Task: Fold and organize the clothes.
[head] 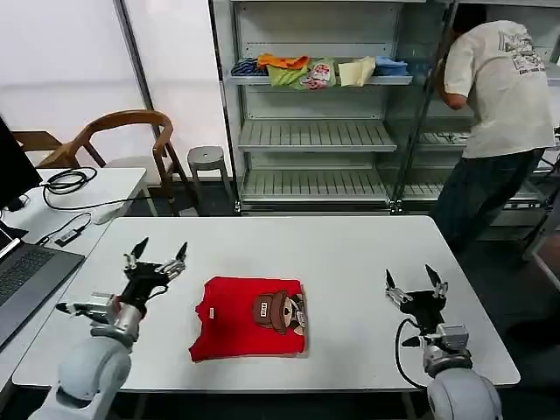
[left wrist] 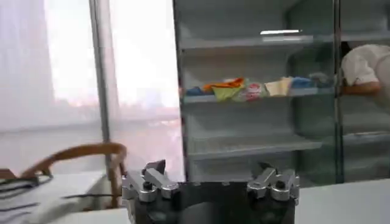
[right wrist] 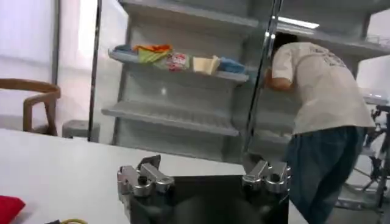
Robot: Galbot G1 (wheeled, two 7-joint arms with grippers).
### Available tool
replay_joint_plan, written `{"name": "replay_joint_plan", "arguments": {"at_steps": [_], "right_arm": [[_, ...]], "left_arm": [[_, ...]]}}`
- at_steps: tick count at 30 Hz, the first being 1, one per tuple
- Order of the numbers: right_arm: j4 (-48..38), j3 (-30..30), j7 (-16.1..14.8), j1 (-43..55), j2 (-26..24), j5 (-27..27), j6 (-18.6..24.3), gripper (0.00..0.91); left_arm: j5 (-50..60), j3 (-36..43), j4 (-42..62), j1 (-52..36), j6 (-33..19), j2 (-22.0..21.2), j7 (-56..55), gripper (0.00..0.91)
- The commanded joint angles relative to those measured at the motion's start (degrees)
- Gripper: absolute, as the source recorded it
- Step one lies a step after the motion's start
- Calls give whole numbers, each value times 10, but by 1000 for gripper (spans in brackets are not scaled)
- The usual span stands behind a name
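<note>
The clothes are one bright red T-shirt (head: 249,318), folded into a neat rectangle with a brown bear print facing up, lying on the white table (head: 350,254) near its front middle. A red corner of it (right wrist: 9,209) shows in the right wrist view. My left gripper (head: 159,255) is raised off the table just left of the shirt, open and empty, fingertips pointing forward. My right gripper (head: 412,280) hovers well right of the shirt, open too and holding nothing. In the wrist views both the left gripper (left wrist: 209,172) and the right gripper (right wrist: 202,168) have their jaws spread wide.
Behind the table stands a shelf unit (head: 315,131) with folded orange, green, cream and blue garments (head: 319,70) on its upper shelf. A person (head: 494,105) leans into the shelves at the right. A side desk with a laptop (head: 22,280) and cables lies at left, by a wooden chair (head: 122,140).
</note>
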Motion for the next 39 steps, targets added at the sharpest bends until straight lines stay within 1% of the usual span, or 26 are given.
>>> {"name": "replay_joint_plan", "arguments": {"at_steps": [1, 6, 8, 15, 22, 25, 28, 39], "right_arm": [[-54, -53, 21, 60, 15, -42, 15, 907], [-55, -57, 15, 60, 21, -48, 16, 907], [-59, -56, 5, 58, 23, -55, 24, 907], [-67, -53, -12, 56, 23, -60, 56, 907], [-54, -50, -12, 46, 14, -55, 62, 907], [-54, -54, -9, 47, 11, -56, 55, 907], [-70, -59, -9, 53, 12, -54, 61, 907], [-89, -82, -5, 82, 12, -46, 57, 907]], "left_arm": [[30, -100, 12, 68, -70, 39, 62, 907], [76, -97, 40, 73, -99, 42, 63, 907], [74, -97, 42, 74, -97, 42, 61, 907], [75, -81, 48, 57, -96, 38, 62, 907], [84, -62, 90, 29, -102, 33, 69, 907], [85, -61, 107, 31, -117, 35, 76, 907], [85, -64, 124, 31, -135, 35, 83, 907], [82, -74, 125, 17, -133, 36, 88, 907]]}}
